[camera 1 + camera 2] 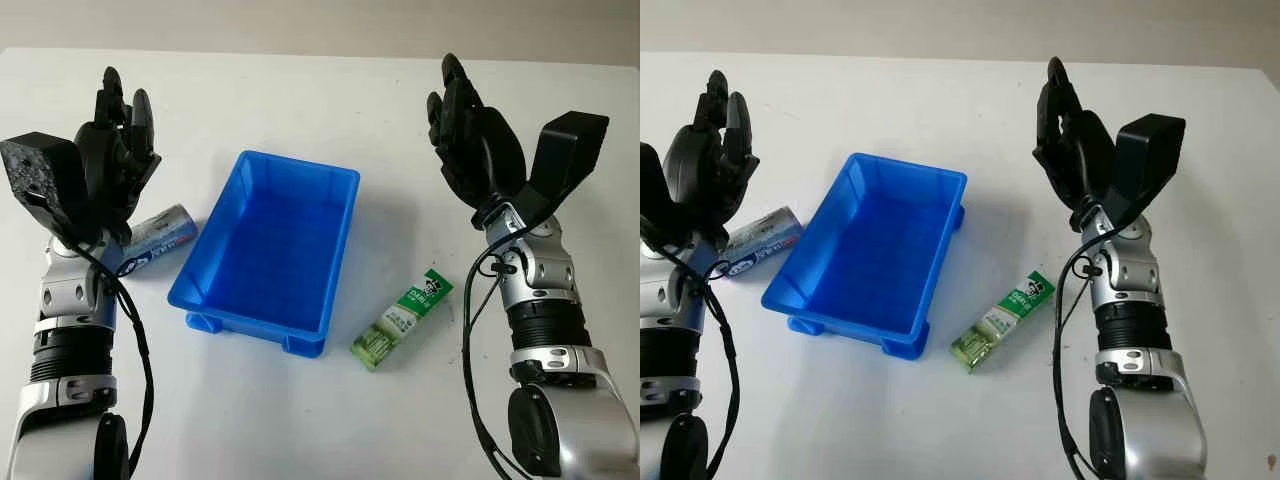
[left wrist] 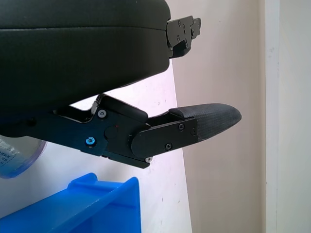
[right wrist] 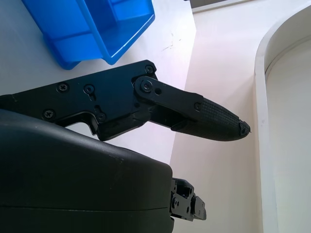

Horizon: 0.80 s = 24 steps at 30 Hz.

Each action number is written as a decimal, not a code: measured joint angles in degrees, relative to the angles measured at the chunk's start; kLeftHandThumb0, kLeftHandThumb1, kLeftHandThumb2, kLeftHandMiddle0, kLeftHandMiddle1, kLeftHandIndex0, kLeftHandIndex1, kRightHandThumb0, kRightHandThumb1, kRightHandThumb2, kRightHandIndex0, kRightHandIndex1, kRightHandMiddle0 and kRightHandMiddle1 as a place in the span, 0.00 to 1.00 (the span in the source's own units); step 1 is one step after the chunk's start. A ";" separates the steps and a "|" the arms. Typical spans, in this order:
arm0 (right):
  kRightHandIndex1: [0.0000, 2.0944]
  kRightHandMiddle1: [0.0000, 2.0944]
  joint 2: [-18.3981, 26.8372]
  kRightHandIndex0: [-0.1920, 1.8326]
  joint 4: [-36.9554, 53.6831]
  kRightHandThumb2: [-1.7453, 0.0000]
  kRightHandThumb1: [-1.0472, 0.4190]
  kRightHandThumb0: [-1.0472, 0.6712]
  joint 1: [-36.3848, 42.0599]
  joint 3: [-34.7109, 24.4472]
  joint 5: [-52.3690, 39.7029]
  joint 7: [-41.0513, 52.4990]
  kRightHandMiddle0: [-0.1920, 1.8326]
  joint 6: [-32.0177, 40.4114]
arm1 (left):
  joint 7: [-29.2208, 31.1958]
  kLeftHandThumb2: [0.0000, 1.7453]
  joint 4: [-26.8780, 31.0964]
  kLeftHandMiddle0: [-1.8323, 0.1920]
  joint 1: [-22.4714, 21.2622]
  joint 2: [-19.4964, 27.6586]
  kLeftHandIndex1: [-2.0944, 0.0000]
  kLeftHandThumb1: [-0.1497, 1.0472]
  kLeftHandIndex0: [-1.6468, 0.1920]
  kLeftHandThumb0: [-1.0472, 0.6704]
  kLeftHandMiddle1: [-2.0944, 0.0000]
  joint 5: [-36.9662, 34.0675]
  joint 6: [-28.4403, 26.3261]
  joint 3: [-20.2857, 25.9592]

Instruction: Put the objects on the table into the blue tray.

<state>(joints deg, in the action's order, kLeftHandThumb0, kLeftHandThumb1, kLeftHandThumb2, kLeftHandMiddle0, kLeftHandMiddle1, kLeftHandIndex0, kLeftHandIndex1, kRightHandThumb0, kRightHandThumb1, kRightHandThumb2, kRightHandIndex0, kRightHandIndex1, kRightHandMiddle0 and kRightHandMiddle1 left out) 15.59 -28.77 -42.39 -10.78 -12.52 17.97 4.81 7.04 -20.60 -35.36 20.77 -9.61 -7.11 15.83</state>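
Left eye view had the blue tray (image 1: 270, 250) sitting near the middle of the frame, a plain rectangular plastic bin with sloping walls, a thick rim and small feet along its near edge, and nothing inside it. To its left, at the middle left of the frame, a small tube (image 1: 160, 238) with blue and silver print lay on its side just beside the tray wall, partly hidden behind my left hand (image 1: 115, 160). To the lower right of the tray a green pack (image 1: 402, 318) with white lettering lay flat at a slant, close to the tray's near corner but apart from it.

My left hand was raised over the tube in the upper left of the frame, open and holding nothing. My right hand (image 1: 470, 135) was up in the upper right, well apart from the green pack, also open and empty.

The table (image 1: 330, 100) was a smooth white surface, and along the top edge of the frame a pale beige wall (image 1: 320, 20) ran behind it.
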 measured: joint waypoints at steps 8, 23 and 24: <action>0.00 0.00 0.01 0.00 0.85 0.57 0.00 0.17 0.09 -0.02 -0.03 -0.05 0.00 1.03 | 0.33 0.37 0.73 1.00 0.18 -0.03 1.00 1.00 1.00 0.16 1.00 -0.25 -0.02 0.00; 0.00 0.00 5.68 0.00 11.78 0.75 0.00 0.17 3.63 0.71 0.48 5.57 0.00 5.10 | 0.49 0.37 -0.10 1.00 0.29 -0.04 1.00 1.00 1.00 0.17 1.00 -0.32 0.26 0.11; 0.00 0.00 7.13 0.00 13.65 0.78 0.00 0.16 4.19 1.14 1.18 6.23 0.00 5.52 | 0.50 0.37 -0.11 1.00 0.33 -0.04 1.00 1.00 1.00 0.17 1.00 -0.29 0.28 0.11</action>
<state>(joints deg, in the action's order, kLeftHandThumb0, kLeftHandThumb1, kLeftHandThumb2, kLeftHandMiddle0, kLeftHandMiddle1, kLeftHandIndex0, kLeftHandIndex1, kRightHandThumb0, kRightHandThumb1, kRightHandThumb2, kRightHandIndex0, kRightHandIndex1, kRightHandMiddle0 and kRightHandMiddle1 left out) 22.72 -15.11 -38.21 -9.64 -11.34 24.20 10.33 7.54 -20.71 -35.03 20.73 -9.90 -6.83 15.95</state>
